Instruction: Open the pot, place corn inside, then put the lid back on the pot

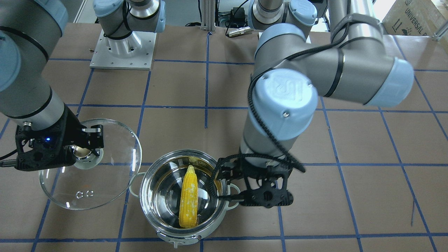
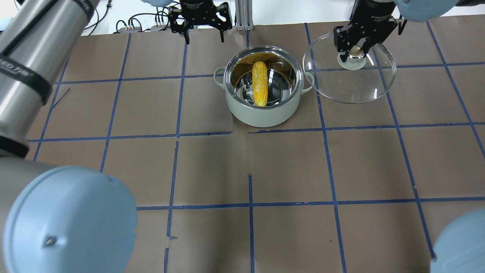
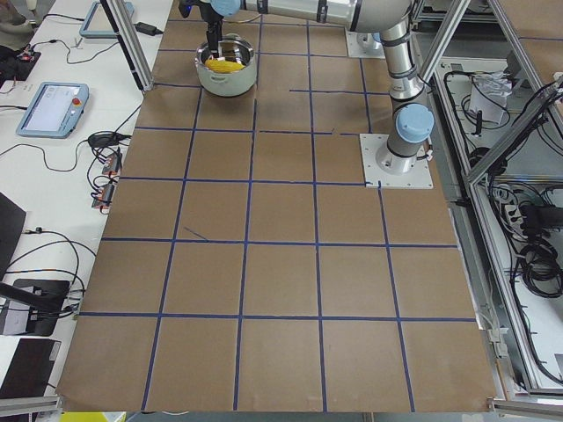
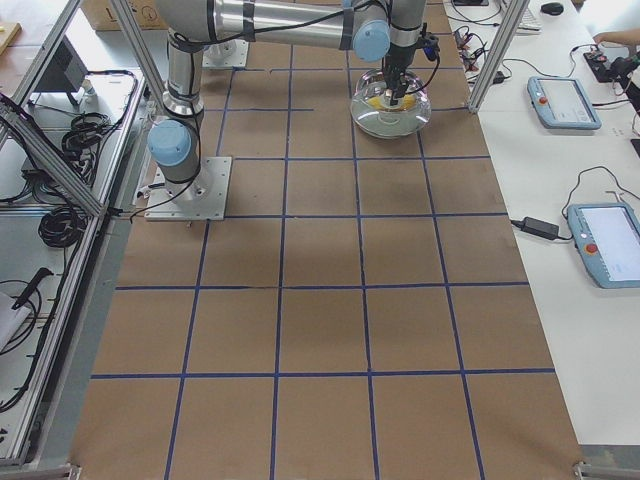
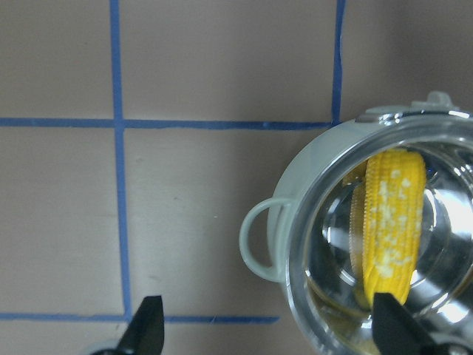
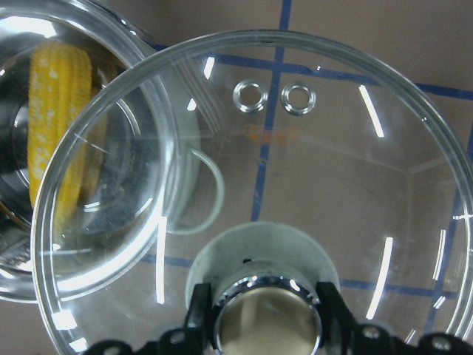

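The pot (image 2: 261,115) stands open on the brown table, and the yellow corn (image 2: 260,83) lies inside it. Both show in the front view: pot (image 1: 148,180), corn (image 1: 189,199). My right gripper (image 2: 355,51) is shut on the knob of the clear glass lid (image 2: 352,85) and holds it raised beside the pot. In the right wrist view the lid (image 6: 332,185) overlaps the pot's rim, with the corn (image 6: 55,140) visible through it. My left gripper (image 1: 222,181) is open and empty above the pot's handle side; its wrist view shows pot (image 5: 295,214) and corn (image 5: 392,229).
Blue tape lines grid the brown table (image 2: 250,170). The right arm's base plate (image 1: 122,52) is at the back. My left arm's elbow (image 1: 287,101) hangs over the table beside the pot. Tablets (image 4: 563,100) lie on the side bench.
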Robot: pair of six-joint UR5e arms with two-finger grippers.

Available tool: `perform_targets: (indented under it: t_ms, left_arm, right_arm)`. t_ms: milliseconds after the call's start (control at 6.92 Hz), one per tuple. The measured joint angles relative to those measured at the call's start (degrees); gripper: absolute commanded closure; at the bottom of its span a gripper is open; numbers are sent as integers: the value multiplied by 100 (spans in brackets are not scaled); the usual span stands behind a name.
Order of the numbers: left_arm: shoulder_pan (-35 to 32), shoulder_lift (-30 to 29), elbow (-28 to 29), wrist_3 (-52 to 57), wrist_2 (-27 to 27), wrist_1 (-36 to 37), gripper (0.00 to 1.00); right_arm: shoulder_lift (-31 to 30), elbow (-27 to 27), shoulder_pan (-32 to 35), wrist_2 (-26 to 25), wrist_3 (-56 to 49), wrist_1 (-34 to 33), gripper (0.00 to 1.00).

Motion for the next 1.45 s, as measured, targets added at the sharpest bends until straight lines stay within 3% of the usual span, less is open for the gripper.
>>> perform_targets:
  t_ms: [145, 434, 723, 1446]
  left_arm:
    - [213, 555, -616, 169, 0, 15, 0]
    - [394, 997, -1197, 307, -31, 5, 0]
    - [422, 953, -1236, 327, -61, -7, 0]
    - [445, 1030, -1191, 322, -64, -4, 0]
  right_arm:
    - [244, -256, 276, 17, 480, -36, 85]
    - [806, -835, 759, 17, 1376, -37, 85]
    - [1212, -1239, 1136, 19, 2250, 10, 86]
    - [1410, -1155, 1240, 231, 2491, -67, 86]
